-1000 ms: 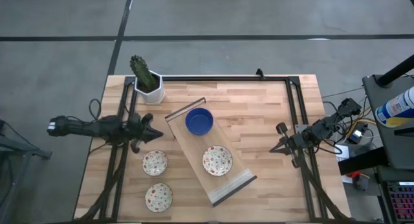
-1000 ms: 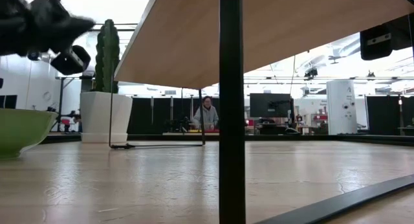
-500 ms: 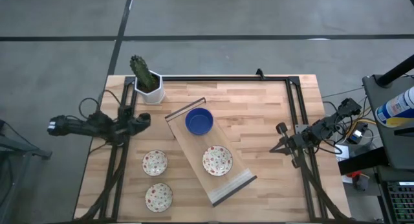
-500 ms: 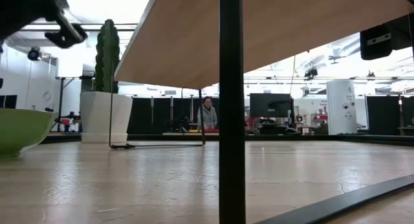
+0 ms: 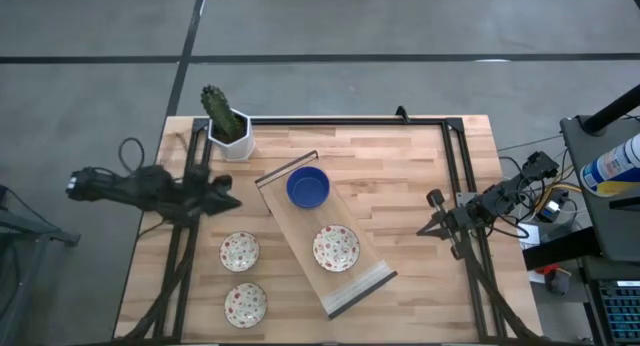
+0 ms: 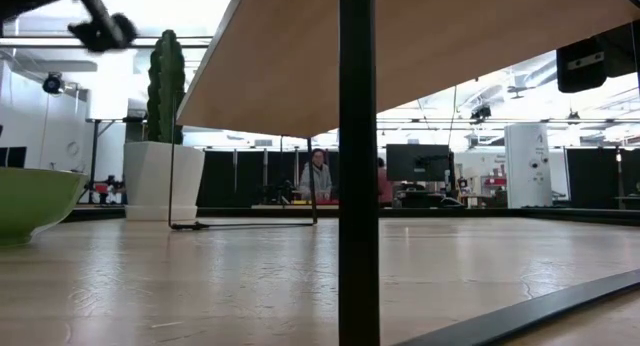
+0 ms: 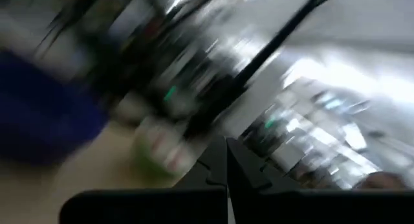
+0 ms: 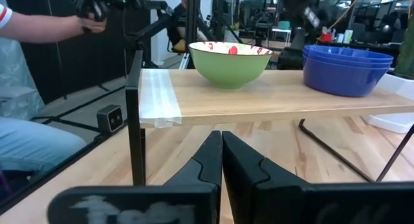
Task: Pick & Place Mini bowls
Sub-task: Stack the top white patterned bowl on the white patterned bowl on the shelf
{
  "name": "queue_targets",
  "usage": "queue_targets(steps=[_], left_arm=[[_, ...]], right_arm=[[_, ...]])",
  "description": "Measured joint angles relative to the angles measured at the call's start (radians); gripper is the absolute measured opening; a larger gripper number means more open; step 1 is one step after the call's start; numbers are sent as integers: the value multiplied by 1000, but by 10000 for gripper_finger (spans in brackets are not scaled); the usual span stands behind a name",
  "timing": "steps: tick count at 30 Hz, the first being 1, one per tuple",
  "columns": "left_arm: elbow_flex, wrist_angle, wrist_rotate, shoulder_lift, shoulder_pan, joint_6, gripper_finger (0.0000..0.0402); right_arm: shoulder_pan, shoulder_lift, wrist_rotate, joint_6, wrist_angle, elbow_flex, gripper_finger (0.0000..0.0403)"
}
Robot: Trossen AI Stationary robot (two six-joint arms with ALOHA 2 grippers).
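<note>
From above, my left gripper (image 5: 232, 199) sits at the left edge of the wooden surface (image 5: 400, 176), its fingers clenched on nothing, tip pointing toward the middle. My left wrist camera is badly smeared, though the two dark fingers (image 7: 223, 164) meet there with no gap.

Just behind that gripper stands a cactus in a white pot (image 5: 232, 139), at the far left corner. Nearer me, two speckled bowls rest on the surface: one (image 5: 239, 251) just below the gripper, the other (image 5: 245, 304) by the front edge.

In the middle is a raised wooden shelf (image 5: 300, 241) on a thin black frame, set at an angle. The blue bowl (image 5: 308, 187) sits on its far end, and a third speckled bowl (image 5: 336, 248) on its near end. From the right wrist camera the blue one looks like several nested together (image 8: 348, 68).

My right gripper (image 5: 430, 229) waits at the right edge, well apart from the shelf, fingers (image 8: 210, 156) pressed together and empty. A person's arm (image 8: 45, 26) shows past the surface's edge.
</note>
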Motion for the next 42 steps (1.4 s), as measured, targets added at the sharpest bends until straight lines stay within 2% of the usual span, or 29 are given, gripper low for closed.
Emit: queue_targets(steps=[4, 8, 16, 20, 25, 29, 32, 39, 42], left_arm=[[124, -336, -69, 123, -57, -119, 0], [240, -481, -89, 251, -149, -175, 0], [532, -791, -215, 532, -364, -266, 0], [629, -823, -201, 659, -441, -313, 0], [696, -872, -207, 770, -438, -415, 0], [694, -969, -191, 841, -439, -477, 7], [694, -1019, -147, 875, -439, -506, 31], [693, -1024, -149, 945, -438, -577, 118], [693, -1023, -152, 976, -438, -577, 141]], right_arm=[[0, 0, 0, 9, 0, 0, 9], [0, 0, 0, 2, 0, 0, 9], [0, 0, 0, 5, 0, 0, 9], [0, 0, 0, 4, 0, 0, 9], [0, 0, 0, 0, 0, 0, 9], [0, 0, 0, 9, 0, 0, 9], [0, 0, 0, 7, 0, 0, 9], [0, 0, 0, 10, 0, 0, 9], [0, 0, 0, -1, 0, 0, 9]])
